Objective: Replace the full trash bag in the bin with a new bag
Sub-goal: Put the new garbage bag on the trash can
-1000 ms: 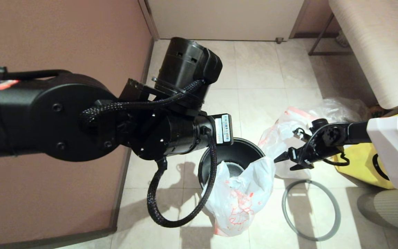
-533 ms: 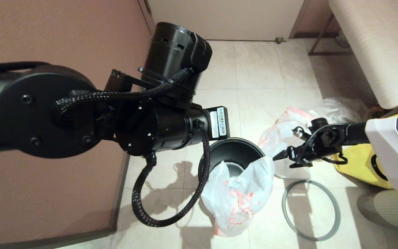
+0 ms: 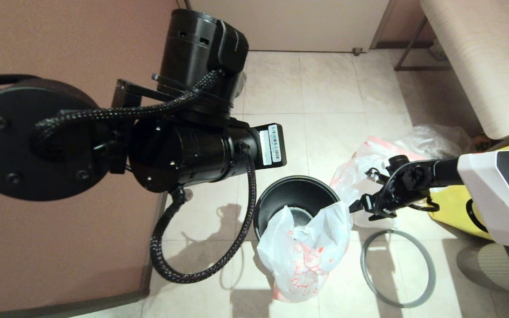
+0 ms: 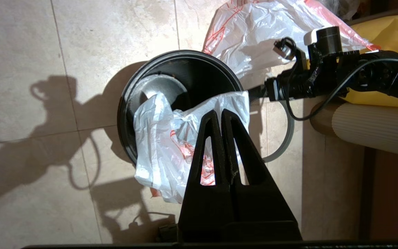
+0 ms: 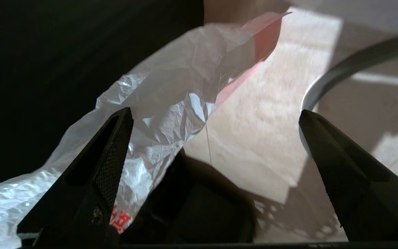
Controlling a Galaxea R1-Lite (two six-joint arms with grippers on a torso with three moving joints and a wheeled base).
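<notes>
Tiled floor (image 3: 334, 92) in a corner by a brown wall, and all the work is down on it, not on any worktop. The right hand (image 3: 359, 211) sits low just beside the bin's near-right rim, fingers (image 5: 112, 152) spread wide with nothing between them; the right wrist view shows the new bag's orange-red hem right ahead of the gap, so it looks lined up to take that edge. The new bag (image 3: 303, 251) hangs half in, half out: part tucked into the bin (image 3: 294, 194), most of it draped over the near rim and down the outside, its mouth not yet spread around the rim. That is likely why the grey ring (image 3: 398, 269) lies flat on the floor beside the bin, off until the bag is seated. The left hand (image 4: 218, 116) hangs high above the bag, fingers pressed together on nothing, apparently out of the way. The full bag (image 3: 360, 172) lies slumped on the floor behind the right arm, beside a yellow tote (image 3: 457, 207), already out of the bin.
</notes>
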